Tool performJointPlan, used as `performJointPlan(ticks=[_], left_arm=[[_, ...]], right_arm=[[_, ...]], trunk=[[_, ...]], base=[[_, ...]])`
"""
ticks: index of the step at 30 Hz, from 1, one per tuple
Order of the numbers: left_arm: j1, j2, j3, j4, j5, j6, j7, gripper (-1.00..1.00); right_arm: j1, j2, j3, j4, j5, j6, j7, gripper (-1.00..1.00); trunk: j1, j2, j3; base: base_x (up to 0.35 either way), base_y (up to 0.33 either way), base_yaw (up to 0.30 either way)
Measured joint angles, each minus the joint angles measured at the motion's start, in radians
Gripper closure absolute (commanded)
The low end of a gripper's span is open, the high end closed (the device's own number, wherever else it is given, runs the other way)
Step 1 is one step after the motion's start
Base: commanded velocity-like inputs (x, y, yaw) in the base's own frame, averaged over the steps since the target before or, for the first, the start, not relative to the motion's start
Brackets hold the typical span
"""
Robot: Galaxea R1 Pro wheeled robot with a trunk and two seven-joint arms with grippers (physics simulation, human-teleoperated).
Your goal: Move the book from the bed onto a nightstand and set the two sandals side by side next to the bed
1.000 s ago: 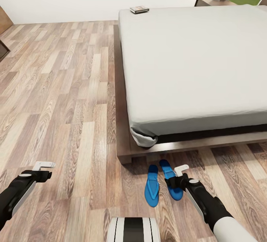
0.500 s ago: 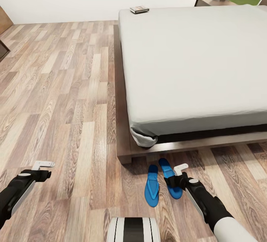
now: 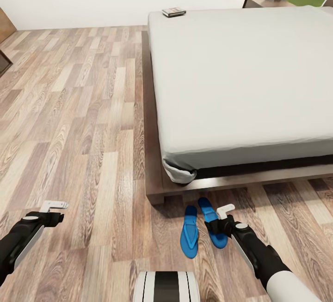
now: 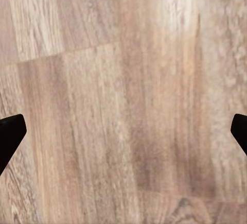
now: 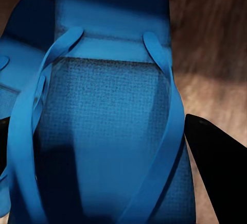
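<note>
From the head view, two blue sandals lie side by side on the wood floor just beside the foot of the bed. The right gripper sits over the right-hand sandal. The right wrist view adds the close detail: its fingers are closed in on that sandal at its straps, gripping it. The book rests on the mattress's far corner. The left gripper hangs released over bare planks.

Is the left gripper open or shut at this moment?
Open. In the left wrist view the left gripper's two dark fingertips sit at opposite edges, with only bare wood-plank floor between them.
</note>
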Motion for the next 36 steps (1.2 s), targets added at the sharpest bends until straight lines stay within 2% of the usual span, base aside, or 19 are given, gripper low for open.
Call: performJointPlan(ticks=[7,12,15,22,26,33,35,36], left_arm=[[0.0,-0.001,0.002,0.001,0.0,0.0,0.0,-1.0],[0.002,-0.004,0.006,0.002,0.0,-0.003,0.0,-1.0],[0.002,-0.005,0.007,0.002,0.001,-0.003,0.0,-1.0],[0.002,-0.005,0.007,0.001,0.001,-0.002,-0.002,-1.0],[0.002,-0.005,0.007,0.001,0.001,-0.002,-0.002,-1.0],[0.002,-0.005,0.007,0.001,0.001,0.001,-0.002,-1.0],[0.002,-0.005,0.007,0.001,0.001,0.001,-0.002,-1.0],[0.002,-0.005,0.007,0.001,0.001,0.001,-0.002,-1.0]], right_arm=[[0.001,0.0,0.001,-0.004,-0.001,0.002,0.003,1.0],[0.002,0.008,-0.006,-0.01,-0.003,-0.026,0.007,1.0],[0.002,0.009,-0.007,-0.009,-0.003,-0.038,0.006,1.0],[0.002,0.009,-0.008,-0.009,-0.004,-0.04,0.005,1.0],[0.001,0.009,-0.009,-0.006,-0.004,-0.04,0.002,1.0],[0.001,0.008,-0.013,-0.001,-0.004,-0.039,0.002,1.0],[0.001,0.008,-0.019,-0.001,-0.004,-0.039,0.002,1.0],[0.0,0.008,-0.034,-0.001,-0.003,-0.039,0.001,1.0]], trunk=[[0.0,0.0,0.0],[0.0,0.0,0.0],[0.001,-0.001,-0.011],[0.001,-0.001,-0.012],[0.003,-0.002,-0.027],[0.003,-0.002,-0.027],[0.003,-0.002,-0.027],[0.003,-0.002,-0.027]], base=[[0.0,0.0,0.0],[0.0,0.0,0.0],[0.0,0.0,0.0],[0.0,0.0,0.0],[0.0,0.0,0.0],[0.0,0.0,0.0],[0.0,0.0,0.0],[0.0,0.0,0.0]])
